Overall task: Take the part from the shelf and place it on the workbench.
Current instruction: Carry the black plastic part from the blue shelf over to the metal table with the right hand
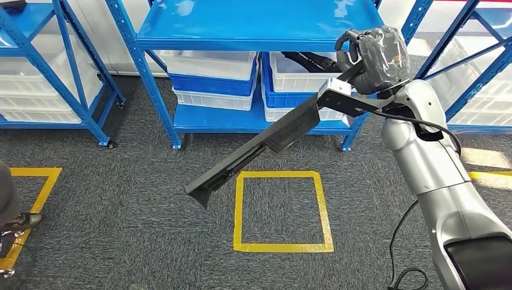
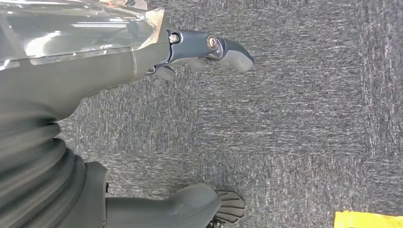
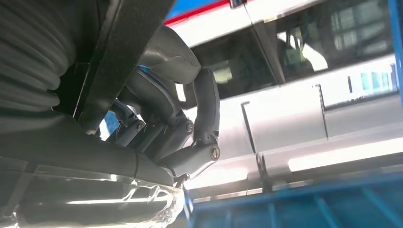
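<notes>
One long black plastic part [image 1: 259, 144] is held in the air by the right hand [image 1: 368, 57].
It slants down over the grey carpet, before the blue metal shelf [image 1: 253, 27]; the left hand [image 2: 190, 118] holds nothing, fingers apart.

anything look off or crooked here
Nothing is spilled or damaged. One oddity: the long black part is gripped by the right hand at one end only, so it slants down over the carpet, its free end near the yellow floor square.
</notes>
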Robot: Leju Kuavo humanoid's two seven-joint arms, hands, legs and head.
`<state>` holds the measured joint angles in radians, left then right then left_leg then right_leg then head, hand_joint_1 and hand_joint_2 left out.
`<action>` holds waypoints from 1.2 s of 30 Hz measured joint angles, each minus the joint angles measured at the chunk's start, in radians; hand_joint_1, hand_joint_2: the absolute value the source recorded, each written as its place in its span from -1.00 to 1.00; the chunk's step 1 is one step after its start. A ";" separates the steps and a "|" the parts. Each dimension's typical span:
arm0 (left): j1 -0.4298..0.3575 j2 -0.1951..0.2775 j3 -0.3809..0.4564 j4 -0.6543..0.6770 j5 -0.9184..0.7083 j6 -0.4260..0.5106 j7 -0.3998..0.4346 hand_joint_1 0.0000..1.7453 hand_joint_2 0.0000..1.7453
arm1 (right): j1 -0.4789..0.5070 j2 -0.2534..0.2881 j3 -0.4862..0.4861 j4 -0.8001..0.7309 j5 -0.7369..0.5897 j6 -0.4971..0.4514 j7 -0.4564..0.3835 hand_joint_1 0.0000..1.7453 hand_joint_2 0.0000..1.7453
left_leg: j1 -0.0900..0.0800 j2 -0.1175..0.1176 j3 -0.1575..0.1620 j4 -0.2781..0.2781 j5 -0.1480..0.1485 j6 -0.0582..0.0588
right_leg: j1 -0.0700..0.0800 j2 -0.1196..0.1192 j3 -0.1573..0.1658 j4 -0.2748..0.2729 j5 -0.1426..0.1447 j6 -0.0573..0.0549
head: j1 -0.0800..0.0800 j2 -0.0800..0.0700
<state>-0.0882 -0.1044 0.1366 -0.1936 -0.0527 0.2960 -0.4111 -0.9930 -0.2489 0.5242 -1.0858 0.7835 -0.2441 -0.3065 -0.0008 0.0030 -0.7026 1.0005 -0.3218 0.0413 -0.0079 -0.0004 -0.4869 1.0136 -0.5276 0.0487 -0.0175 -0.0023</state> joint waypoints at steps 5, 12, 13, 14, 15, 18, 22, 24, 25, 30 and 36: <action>0.001 0.000 -0.002 0.000 -0.002 -0.001 0.006 -1.00 1.00 | 0.015 -0.010 -0.004 -0.007 0.005 -0.001 0.000 1.00 1.00 | 0.009 -0.004 -0.030 0.050 -0.053 -0.031 | -0.008 -0.006 -0.019 -0.029 0.035 -0.050 | -0.005 0.000; -0.002 -0.001 -0.004 0.000 -0.010 -0.002 0.011 -1.00 1.00 | 0.037 -0.018 -0.008 -0.020 0.013 -0.001 0.002 1.00 1.00 | 0.014 -0.004 0.026 0.231 -0.151 -0.040 | -0.003 -0.005 -0.117 -0.023 0.120 -0.052 | -0.009 0.000; -0.003 -0.001 -0.004 -0.001 -0.011 -0.002 0.012 -1.00 1.00 | 0.039 -0.020 -0.011 -0.026 0.016 -0.001 0.003 1.00 1.00 | 0.012 -0.005 0.085 0.159 -0.148 -0.033 | -0.001 -0.004 -0.128 -0.022 0.129 -0.047 | -0.009 0.000; -0.006 0.000 -0.004 -0.001 -0.013 -0.002 0.012 -1.00 1.00 | 0.040 -0.022 -0.014 -0.031 0.019 -0.001 0.004 1.00 1.00 | 0.010 -0.006 0.135 0.090 -0.156 -0.026 | 0.000 -0.005 -0.136 -0.022 0.138 -0.042 | -0.008 0.000; -0.008 0.000 -0.004 -0.001 -0.014 -0.002 0.013 -1.00 1.00 | 0.039 -0.024 -0.018 -0.036 0.021 0.000 0.005 1.00 1.00 | 0.006 -0.006 0.168 0.039 -0.167 -0.020 | 0.001 -0.007 -0.140 -0.023 0.147 -0.036 | -0.008 0.000; -0.012 -0.002 -0.005 -0.001 -0.018 -0.002 0.014 -1.00 1.00 | 0.041 -0.029 -0.025 -0.043 0.024 0.009 0.007 1.00 1.00 | -0.002 -0.004 0.178 -0.007 -0.158 0.003 | 0.000 -0.011 -0.149 -0.027 0.167 -0.015 | -0.008 0.000; -0.015 -0.004 -0.005 -0.001 -0.019 -0.003 0.015 -1.00 1.00 | 0.045 -0.038 -0.030 -0.047 0.027 0.014 0.008 1.00 1.00 | 0.003 0.004 0.131 -0.019 -0.103 0.028 | -0.002 -0.005 -0.219 0.138 0.033 -0.028 | -0.003 0.000; -0.015 -0.005 -0.005 -0.001 -0.019 -0.003 0.015 -1.00 1.00 | 0.050 -0.040 -0.031 -0.047 0.027 0.014 0.008 1.00 1.00 | 0.003 0.005 0.097 -0.018 -0.078 0.026 | -0.006 -0.004 -0.242 0.261 -0.015 -0.020 | -0.002 0.000; -0.015 -0.006 -0.005 -0.001 -0.019 -0.003 0.016 -1.00 1.00 | 0.052 -0.041 -0.031 -0.047 0.027 0.014 0.009 1.00 1.00 | 0.004 0.006 0.081 -0.017 -0.065 0.024 | -0.008 -0.004 -0.234 0.283 -0.011 -0.009 | -0.002 0.000; -0.016 -0.009 -0.005 -0.001 -0.019 -0.003 0.016 -1.00 1.00 | 0.053 -0.040 -0.035 -0.057 0.030 0.014 0.009 1.00 1.00 | 0.002 0.006 0.019 -0.006 -0.012 -0.002 | -0.010 -0.002 -0.016 0.010 0.018 0.010 | -0.002 0.000; -0.007 -0.003 -0.005 -0.001 -0.011 0.001 0.012 -1.00 1.00 | 0.061 -0.040 -0.042 -0.061 0.044 0.010 0.009 1.00 1.00 | 0.012 0.004 -0.029 0.081 -0.087 -0.033 | -0.015 -0.005 -0.032 -0.022 0.043 -0.049 | -0.004 0.000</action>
<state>-0.0952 -0.1073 0.1320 -0.1945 -0.0641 0.2971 -0.3990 -0.9321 -0.2888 0.4824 -1.1468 0.8278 -0.2339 -0.2977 0.0111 0.0067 -0.7317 1.0819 -0.4084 0.0083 -0.0226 -0.0054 -0.5187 0.9913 -0.4846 -0.0007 -0.0218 -0.0023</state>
